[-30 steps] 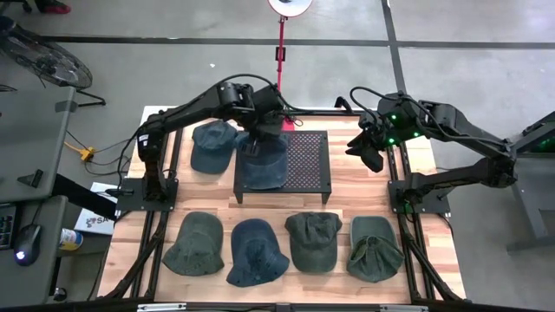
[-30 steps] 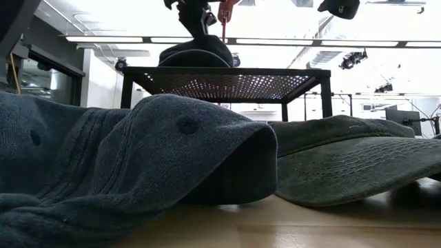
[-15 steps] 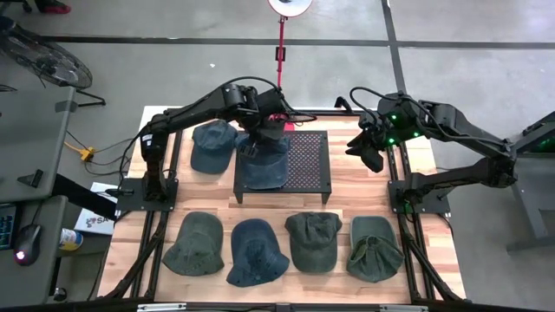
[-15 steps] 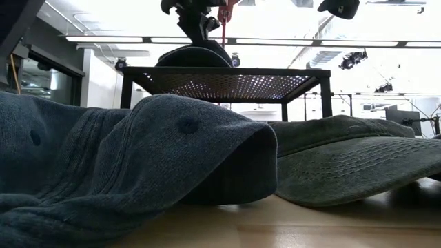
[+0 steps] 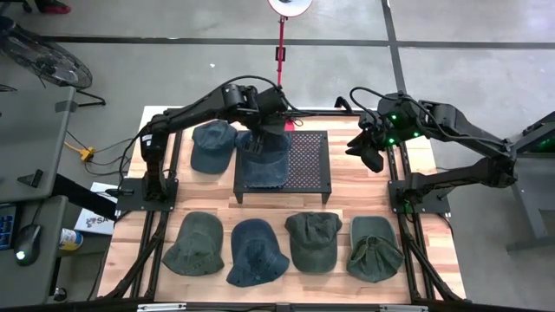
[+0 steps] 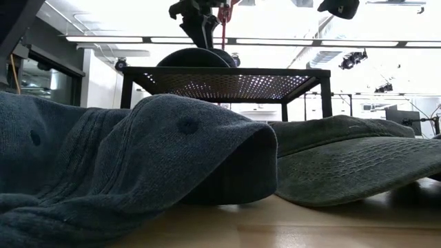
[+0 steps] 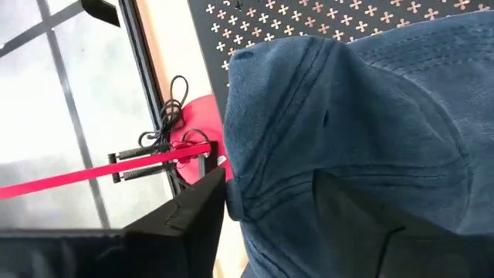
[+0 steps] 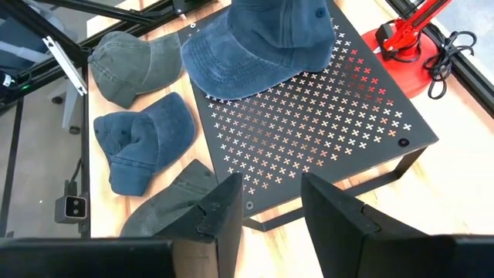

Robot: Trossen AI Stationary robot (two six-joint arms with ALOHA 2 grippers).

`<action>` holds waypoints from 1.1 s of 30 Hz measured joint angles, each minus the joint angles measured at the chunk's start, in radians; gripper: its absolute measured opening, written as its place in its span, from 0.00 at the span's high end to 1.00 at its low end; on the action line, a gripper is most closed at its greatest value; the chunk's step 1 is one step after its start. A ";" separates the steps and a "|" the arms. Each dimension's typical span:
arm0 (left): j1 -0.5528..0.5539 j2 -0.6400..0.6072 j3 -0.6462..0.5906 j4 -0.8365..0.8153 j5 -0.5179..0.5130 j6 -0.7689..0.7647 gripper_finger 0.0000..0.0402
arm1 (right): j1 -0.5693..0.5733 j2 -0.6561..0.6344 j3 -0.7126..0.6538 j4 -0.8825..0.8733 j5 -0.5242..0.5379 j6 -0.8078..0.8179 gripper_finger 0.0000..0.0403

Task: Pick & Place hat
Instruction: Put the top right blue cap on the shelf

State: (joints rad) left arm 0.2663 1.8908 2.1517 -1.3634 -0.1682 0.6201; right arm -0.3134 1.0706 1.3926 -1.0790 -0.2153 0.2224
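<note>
Blue hat [image 5: 262, 160] lies on the left half of the black perforated stand [image 5: 308, 165] at upper centre of the high view, brim toward the frame's bottom. The left gripper [image 5: 270, 121] sits just above the hat's far edge with fingers parted, hat resting loose between them in the wrist view (not clamped). Right gripper [image 5: 371, 156] hangs off the stand's right side, fingers apart, holding nothing; a fifth cap [image 5: 211, 145] lies left of the stand and a row of four caps [image 5: 286, 247] runs along the table [image 5: 425, 173] at lower centre.
</note>
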 joint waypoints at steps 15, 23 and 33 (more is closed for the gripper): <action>-0.073 -0.002 0.141 -0.074 -0.212 -0.239 0.50 | 0.000 0.007 0.000 0.000 -0.001 -0.100 0.69; -0.070 -0.003 0.156 -0.206 -0.164 -0.467 0.50 | 0.059 0.057 0.000 0.012 0.000 -0.176 0.69; -0.070 -0.072 0.152 -0.168 -0.132 -0.580 0.50 | 0.176 0.189 0.000 0.143 0.174 -0.283 0.70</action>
State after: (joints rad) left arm 0.1959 1.8183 2.3039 -1.5313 -0.2999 0.0406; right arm -0.1372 1.2594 1.3926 -0.9364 -0.0410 -0.0608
